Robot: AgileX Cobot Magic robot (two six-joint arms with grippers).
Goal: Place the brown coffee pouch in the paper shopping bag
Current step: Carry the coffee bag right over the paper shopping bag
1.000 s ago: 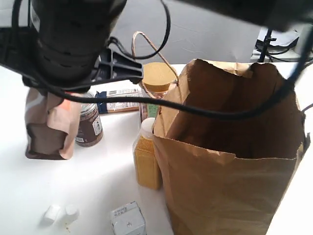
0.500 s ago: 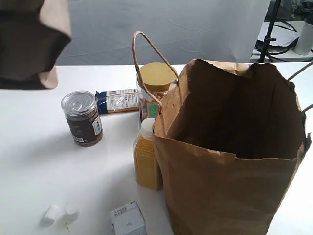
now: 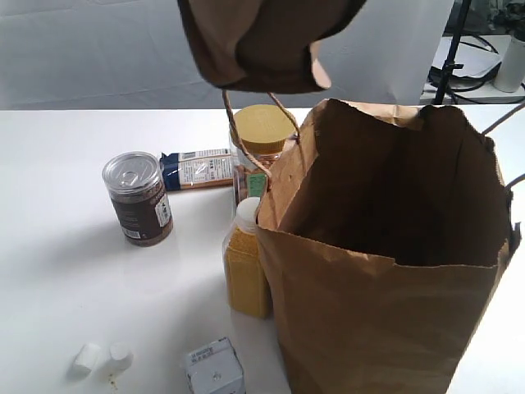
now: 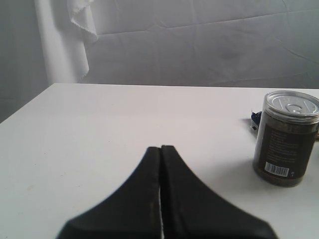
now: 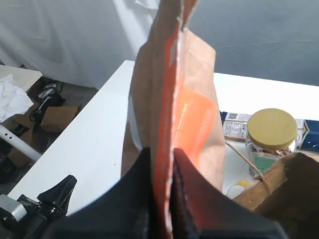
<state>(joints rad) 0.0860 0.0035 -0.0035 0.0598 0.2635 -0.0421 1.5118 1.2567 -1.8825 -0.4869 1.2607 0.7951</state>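
Note:
The brown coffee pouch (image 3: 262,41) hangs in the air at the top of the exterior view, above the yellow-lidded jar and just left of the paper shopping bag's open mouth. Only its lower part shows there. In the right wrist view my right gripper (image 5: 160,152) is shut on the pouch (image 5: 194,119) at its edge, orange label facing out. The paper shopping bag (image 3: 385,246) stands open at the right, one cord handle (image 3: 246,78) up; its corner (image 5: 289,184) lies below the pouch. My left gripper (image 4: 160,148) is shut and empty, low over the white table.
A dark can (image 3: 138,199) with a silver lid stands left of centre, also seen as the can (image 4: 285,137). A blue-and-white packet (image 3: 197,168), a yellow-lidded jar (image 3: 262,139) and a yellow bottle (image 3: 246,263) crowd the bag's left side. A small white box (image 3: 215,369) sits at the front.
The pouch has been lifted from beside the can at the left and carried rightward, from the upper left corner to above the jar. The arm that crossed the view is gone.

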